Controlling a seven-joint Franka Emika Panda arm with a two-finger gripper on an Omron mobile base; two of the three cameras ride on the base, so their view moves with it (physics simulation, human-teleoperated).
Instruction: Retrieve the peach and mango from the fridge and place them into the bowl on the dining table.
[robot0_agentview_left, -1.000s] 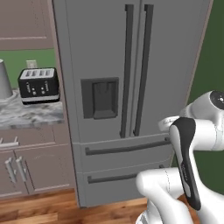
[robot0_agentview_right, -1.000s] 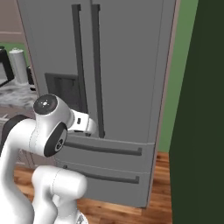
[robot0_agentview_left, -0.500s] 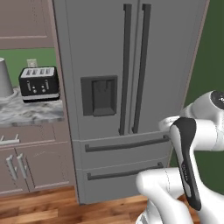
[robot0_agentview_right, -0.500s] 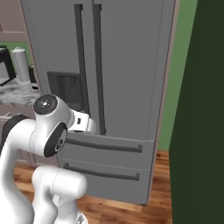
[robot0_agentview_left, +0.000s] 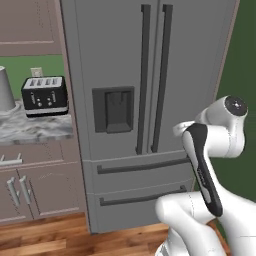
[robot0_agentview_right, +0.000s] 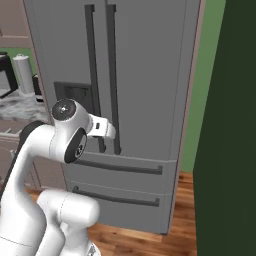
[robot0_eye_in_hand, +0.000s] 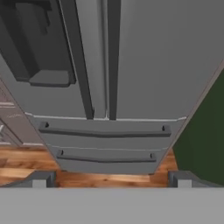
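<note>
- claw (robot0_eye_in_hand: 111, 178): wide open, holding nothing; two dark finger tips (robot0_eye_in_hand: 40, 179) stand far apart at the bottom of the hand view, clear of everything
- claw faces the fridge (robot0_eye_in_hand: 144, 65) front, aimed low, around where the door bottoms meet the top drawer; not touching it
- fridge: tall grey French-door unit (robot0_agentview_left: 150, 75), both doors shut; two long dark vertical handles (robot0_agentview_left: 152, 75) side by side at the centre seam
- dark dispenser recess (robot0_agentview_left: 114, 109) in the left door; no readable writing or brand on it or anywhere on the fridge
- two bottom drawers (robot0_eye_in_hand: 105, 151), both shut, each with a dark horizontal bar handle
- peach, mango, bowl, dining table: can't see any; fruit can't be checked with doors shut
- arm's wrist (robot0_agentview_right: 101, 127) sits just ahead of the handles in the right base view, near the lower ends of them
- left of fridge: marbled worktop (robot0_agentview_left: 35, 131) carrying a black-and-silver toaster (robot0_agentview_left: 45, 95), label too small to read; a grey cone-like vessel (robot0_agentview_left: 6, 90) at the far left edge
- brown cabinet doors (robot0_agentview_left: 30, 192) under the worktop, close against the fridge side
- right of fridge: green wall (robot0_agentview_left: 242, 60); a dark green panel (robot0_agentview_right: 230, 125) stands close on the right in the right base view, narrowing room that side
- wood floor (robot0_eye_in_hand: 26, 159) in front of the fridge is open
</note>
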